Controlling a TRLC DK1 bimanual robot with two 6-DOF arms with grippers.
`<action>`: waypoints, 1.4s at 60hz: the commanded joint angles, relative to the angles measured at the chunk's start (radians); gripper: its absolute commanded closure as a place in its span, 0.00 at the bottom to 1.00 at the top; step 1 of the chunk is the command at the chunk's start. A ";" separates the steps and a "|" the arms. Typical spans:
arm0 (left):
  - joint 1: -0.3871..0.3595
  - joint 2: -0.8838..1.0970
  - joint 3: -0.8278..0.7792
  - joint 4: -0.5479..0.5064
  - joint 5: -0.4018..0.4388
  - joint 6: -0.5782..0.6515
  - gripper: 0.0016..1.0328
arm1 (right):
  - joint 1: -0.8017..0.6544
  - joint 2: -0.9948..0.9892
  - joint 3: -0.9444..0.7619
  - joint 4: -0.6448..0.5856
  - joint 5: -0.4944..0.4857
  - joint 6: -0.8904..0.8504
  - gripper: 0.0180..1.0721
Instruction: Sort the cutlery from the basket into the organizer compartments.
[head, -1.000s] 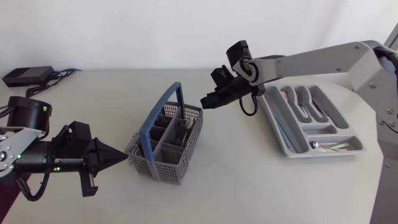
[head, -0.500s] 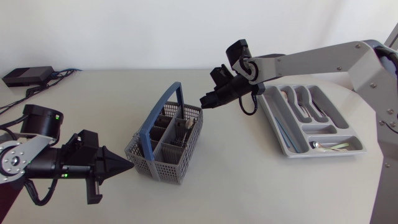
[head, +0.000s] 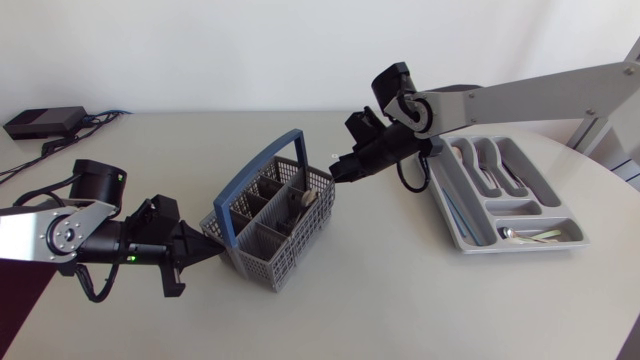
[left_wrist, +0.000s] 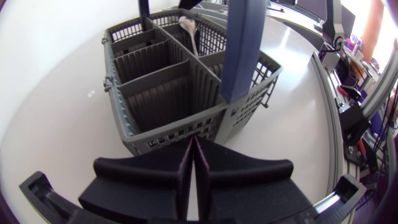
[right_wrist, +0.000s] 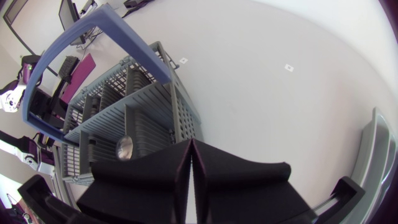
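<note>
Tabletop (left_wrist: 56, 124) holds basket (left_wrist: 180, 134) just ahead of left fingers (left_wrist: 149, 180).

Table (head: 400, 300): pale matte top, edge curving at three o'clock.
Black box (head: 45, 122): flat, at ten o'clock, near the far edge.
Cables (head: 98, 120): dark, beside the box.

I see a pale, matte tabletop (head: 400, 310) under soft, even light, its right edge curving round. At its far left corner lies a flat black box (head: 44, 122) with cables (head: 100, 119). Behind stands a plain white wall (head: 250, 50).
</note>
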 joint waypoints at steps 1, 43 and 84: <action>-0.001 0.055 0.062 0.043 -0.001 -0.020 0.97 | 0.043 -0.057 -0.056 -0.015 -0.054 -0.008 0.95; -0.116 0.239 0.270 0.119 -0.070 -0.143 0.97 | 0.003 -0.321 -0.389 0.008 -0.066 -0.030 0.95; -0.060 0.156 0.190 0.122 -0.088 -0.144 0.97 | -0.087 -0.387 -0.484 0.084 0.093 -0.004 0.95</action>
